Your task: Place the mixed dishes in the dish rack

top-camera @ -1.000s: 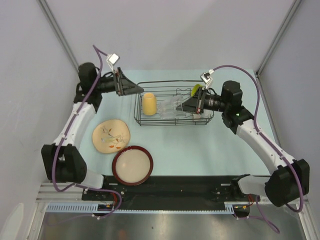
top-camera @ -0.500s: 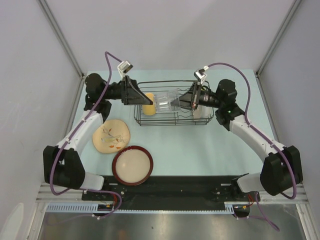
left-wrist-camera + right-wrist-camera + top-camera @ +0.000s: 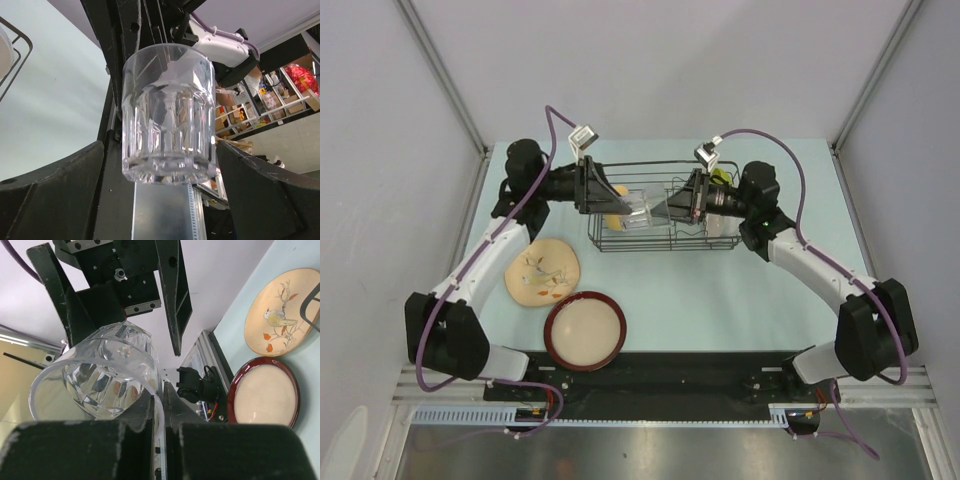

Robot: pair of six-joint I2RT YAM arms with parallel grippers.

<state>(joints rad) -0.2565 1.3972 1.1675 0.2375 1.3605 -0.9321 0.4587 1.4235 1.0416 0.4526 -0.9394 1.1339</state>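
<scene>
Tallied from left to right: two arms, two grippers, one rack, six dishes made out.

At the left of the table, outside the rack, lying flat: one beige plate (image 3: 542,271) with a bird-and-branch pattern. Just beside it, toward the near edge: one cream dish with a dark red rim (image 3: 585,331). Neither touched by any gripper.

Next, over the left end of the rack: the left gripper (image 3: 608,193), with fingers (image 3: 55,190) spread wide, one on either side of the glass base. Holding nothing. Clear gap on one side. Contact on the other side not determinable.

Below and behind that gripper, inside the left part of the rack: one pale yellow mug (image 3: 616,221), largely hidden, showing only as two yellow patches.

In the middle, one black wire rack (image 3: 640,165), standing on the far half of the table.

Above the rack, between the two grippers: one clear faceted glass (image 3: 640,208), held in the air on its side, base toward the left gripper, mouth toward the right.

At the glass mouth: the right gripper (image 3: 665,208), with fingers (image 3: 100,450) pinched narrow on the rim, one inside the glass and one outside. Firm hold on the glass wall in the right wrist view.

At the far right end of the rack: one lime green bowl (image 3: 720,177) and one whitish dish, mostly hidden behind the right wrist. Seating not determinable.
</scene>
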